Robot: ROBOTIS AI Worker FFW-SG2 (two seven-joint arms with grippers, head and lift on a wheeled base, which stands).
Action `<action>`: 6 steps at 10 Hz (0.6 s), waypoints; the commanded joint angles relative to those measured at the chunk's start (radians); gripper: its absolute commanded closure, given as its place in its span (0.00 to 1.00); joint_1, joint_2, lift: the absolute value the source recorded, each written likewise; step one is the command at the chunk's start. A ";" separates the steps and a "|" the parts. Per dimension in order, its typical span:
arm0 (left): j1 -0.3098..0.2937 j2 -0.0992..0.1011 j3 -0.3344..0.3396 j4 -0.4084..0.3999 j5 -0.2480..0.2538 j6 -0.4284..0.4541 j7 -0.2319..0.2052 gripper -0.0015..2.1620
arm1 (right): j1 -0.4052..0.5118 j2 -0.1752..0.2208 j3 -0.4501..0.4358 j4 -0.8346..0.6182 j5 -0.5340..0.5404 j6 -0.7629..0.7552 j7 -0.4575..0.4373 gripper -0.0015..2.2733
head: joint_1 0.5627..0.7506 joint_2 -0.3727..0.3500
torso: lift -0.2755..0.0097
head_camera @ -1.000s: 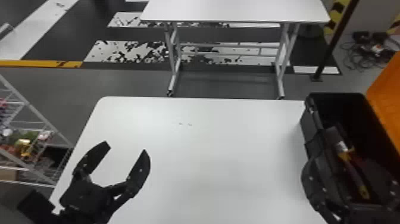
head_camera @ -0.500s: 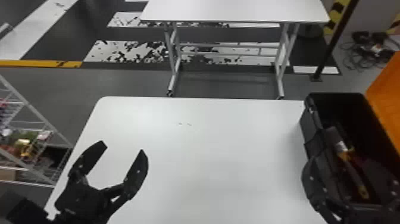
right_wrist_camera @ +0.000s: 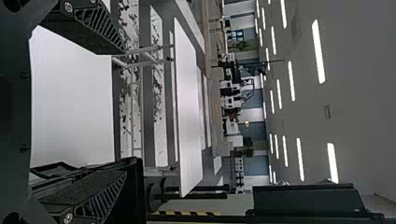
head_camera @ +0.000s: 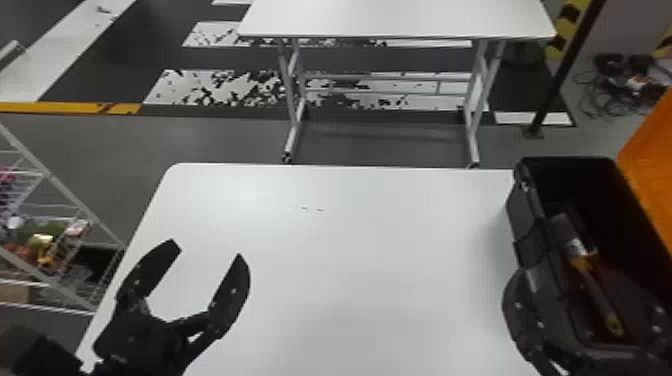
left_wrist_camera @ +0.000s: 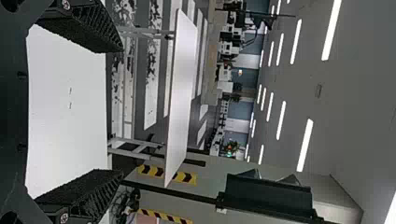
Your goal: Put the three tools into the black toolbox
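Nearest, the left gripper (head_camera: pixel 207 250) hangs over the left of the white table (head_camera: pixel 370 260), fingers wide apart and empty. The right gripper (right_wrist_camera: pixel 123 112) is at the near part of the black toolbox (head_camera: pixel 525 237), also spread, nothing between its fingers. A tool (head_camera: pixel 593 282) with a yellow-orange handle lies inside the toolbox; how many others lie in the dark there I cannot tell. It looks stiff and sturdy, probably heavier toward its metal part, and the handle may be slick. If it needs shifting, mid-handle seems the best hold. Beyond stands the raised orange lid (head_camera: pixel 655 165), likely rigid plastic.
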 commanded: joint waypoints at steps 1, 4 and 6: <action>0.002 -0.001 0.000 0.001 0.000 0.003 0.000 0.04 | 0.003 -0.001 0.003 0.001 0.007 0.000 0.000 0.04 | 0.70 0.65 | 0.79; 0.002 -0.003 0.000 0.001 0.000 0.006 -0.002 0.04 | 0.003 -0.005 0.005 0.002 0.010 0.000 0.000 0.04 | 0.70 0.65 | 0.79; 0.002 -0.004 0.000 0.003 0.000 0.009 -0.003 0.04 | 0.003 -0.005 0.005 0.002 0.014 -0.003 0.000 0.04 | 0.70 0.65 | 0.79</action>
